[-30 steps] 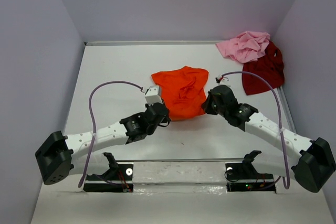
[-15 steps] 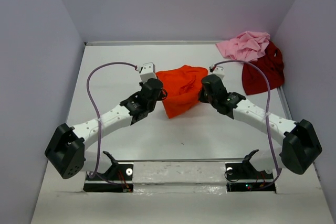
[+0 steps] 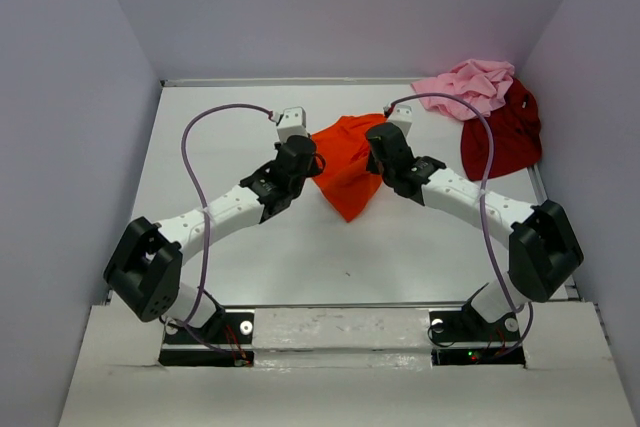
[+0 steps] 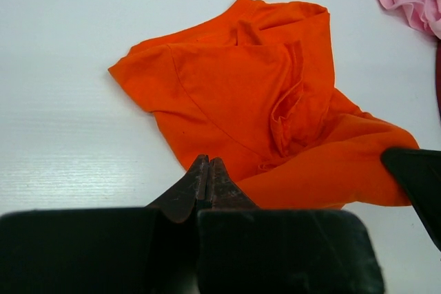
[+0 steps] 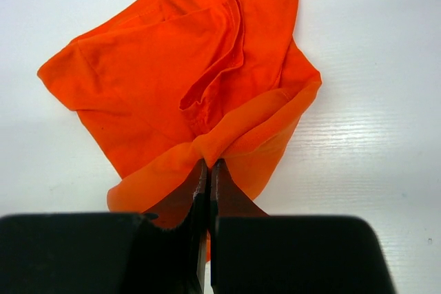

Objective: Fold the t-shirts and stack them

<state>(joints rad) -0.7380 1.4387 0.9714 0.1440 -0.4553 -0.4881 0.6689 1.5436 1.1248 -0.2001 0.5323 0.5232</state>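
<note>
Both sets of jaws are squeezed fully shut, but only the right set holds the orange t-shirt (image 3: 345, 162).

Left jaws: tips pressed together, no gap showing. The near edge of the orange t-shirt (image 4: 255, 94) runs right up to the tips but isn't pinched there. The rest of it spreads out ahead of the tips and off to their right, rumpled, with a sleeve-like flap folded over in the middle. A dark bit of the other arm's jaws pokes in low at the right edge of that wrist view.

Right jaws: also clamped tight. This one's easier to read, since a doubled fold of the orange t-shirt (image 5: 172, 80) is caught between the tips. The cloth fans out ahead of them and to their left, lying on the white bench (image 5: 372, 67).

From the overhead view, the shirt sits bunched between the two sets of jaws and tapers to a point on the side nearer the arm bases.

Well beyond the right jaws, in the far right corner, the pink t-shirt (image 3: 465, 87) is crumpled up, touching the dark red t-shirt (image 3: 505, 137) just beside it. Neither is touching the orange one. The right arm's purple cable (image 3: 486, 177) loops across in front of the dark red shirt in that view. The left arm's cable (image 3: 186, 152) arcs out over bare bench (image 3: 230, 117) to the left of the left jaws.
</note>
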